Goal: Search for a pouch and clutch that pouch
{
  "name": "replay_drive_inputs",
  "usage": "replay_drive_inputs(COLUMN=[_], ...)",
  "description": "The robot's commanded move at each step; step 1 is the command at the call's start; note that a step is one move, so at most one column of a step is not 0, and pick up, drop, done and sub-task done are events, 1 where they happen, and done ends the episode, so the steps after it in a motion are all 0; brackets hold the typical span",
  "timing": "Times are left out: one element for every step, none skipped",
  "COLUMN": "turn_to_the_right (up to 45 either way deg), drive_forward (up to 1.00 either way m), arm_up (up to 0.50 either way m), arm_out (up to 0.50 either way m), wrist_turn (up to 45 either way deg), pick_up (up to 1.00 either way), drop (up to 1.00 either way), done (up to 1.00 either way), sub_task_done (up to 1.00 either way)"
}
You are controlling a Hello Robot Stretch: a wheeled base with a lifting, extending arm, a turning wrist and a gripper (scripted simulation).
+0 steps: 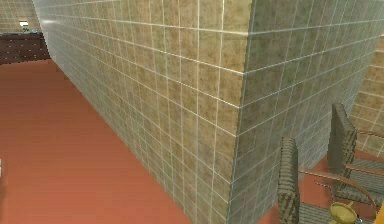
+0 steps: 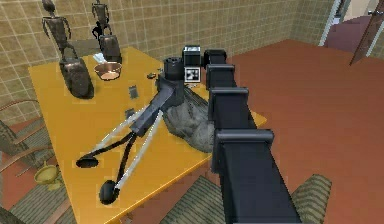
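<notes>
A soft grey bag is seen lying on the yellow table, just left of the arm in the arm side view. Its long axis is slanted from upper left to lower right, and no opening can be made out. The arm is stretched over the table, with the gripper angled down-left. Nothing is held.

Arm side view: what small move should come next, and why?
Probably steer the fingers onto the grey pouch: it lies on the yellow table beside the arm, while the fingers reach past it over bare tabletop.
</notes>
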Motion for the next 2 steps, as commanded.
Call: replay_drive_inputs(turn_to_the_right=[0.0, 0.0], drive_forward=[0.0, 0.0], arm_up=[0.0, 0.0], arm_out=[0.0, 0.0], wrist_turn=[45.0, 45.0], pick_up=[0.0, 0.0], drop=[0.0, 0.0], done=[0.0, 0.0], sub_task_done=[0.0, 0.0])
